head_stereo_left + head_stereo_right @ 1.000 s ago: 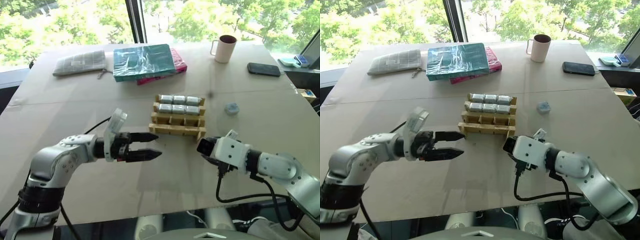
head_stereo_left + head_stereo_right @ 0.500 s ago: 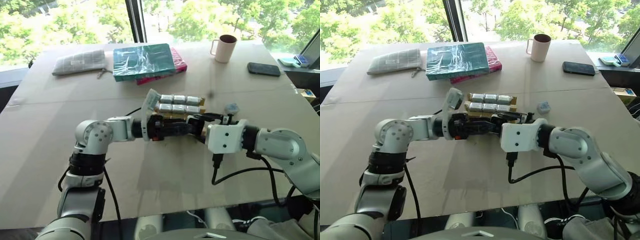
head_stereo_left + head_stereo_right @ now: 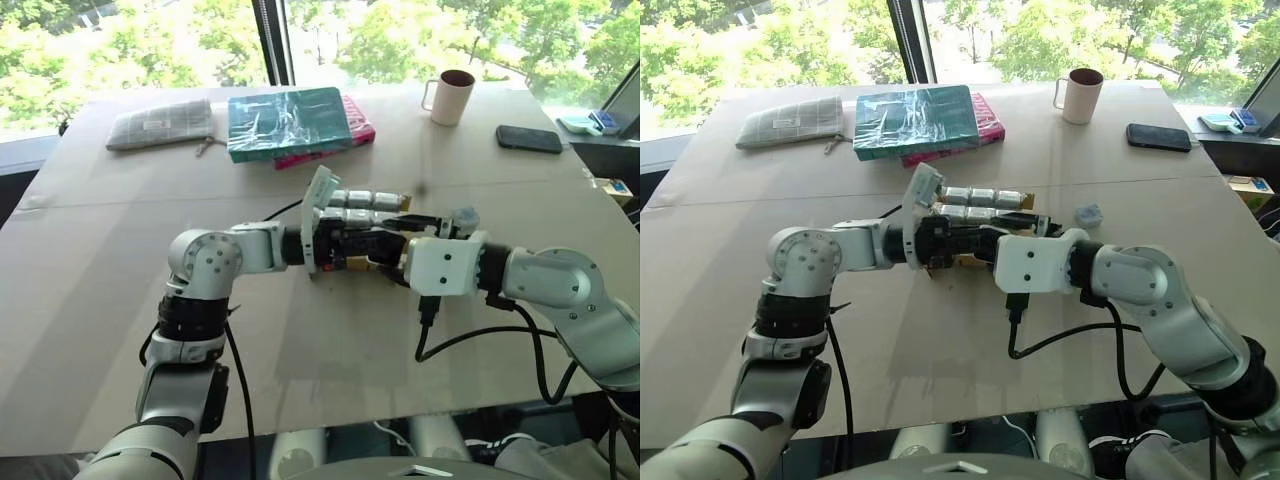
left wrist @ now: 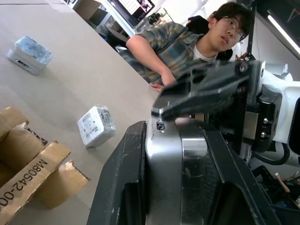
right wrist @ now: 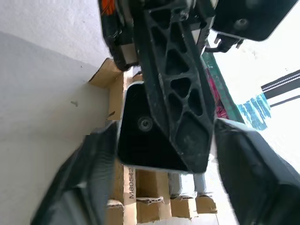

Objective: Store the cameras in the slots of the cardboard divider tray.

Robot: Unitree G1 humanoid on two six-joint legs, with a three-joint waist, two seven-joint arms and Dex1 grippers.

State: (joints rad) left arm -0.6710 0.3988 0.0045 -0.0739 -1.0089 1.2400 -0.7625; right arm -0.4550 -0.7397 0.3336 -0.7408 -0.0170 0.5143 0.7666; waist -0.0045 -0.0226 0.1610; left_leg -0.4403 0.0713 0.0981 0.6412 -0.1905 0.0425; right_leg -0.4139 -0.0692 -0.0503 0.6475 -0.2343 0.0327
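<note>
The small silver-grey boxy camera (image 4: 164,173) is clamped between the closed black fingers of the left gripper (image 3: 385,245), just above the tan cardboard divider tray (image 4: 28,176), whose wall reads "M80542-00". The right gripper (image 5: 159,159) stands with its fingers spread apart on either side of the camera, gripping nothing. Two rear tray rows already hold silver-grey cameras (image 3: 982,195).

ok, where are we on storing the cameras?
Done: silver cameras sit in the tray's back slots. In hand: left fingers clamp a silver camera by the tray, right fingers open around it. Left: slot it, plus a grey camera and a white camera loose on the table.
</note>
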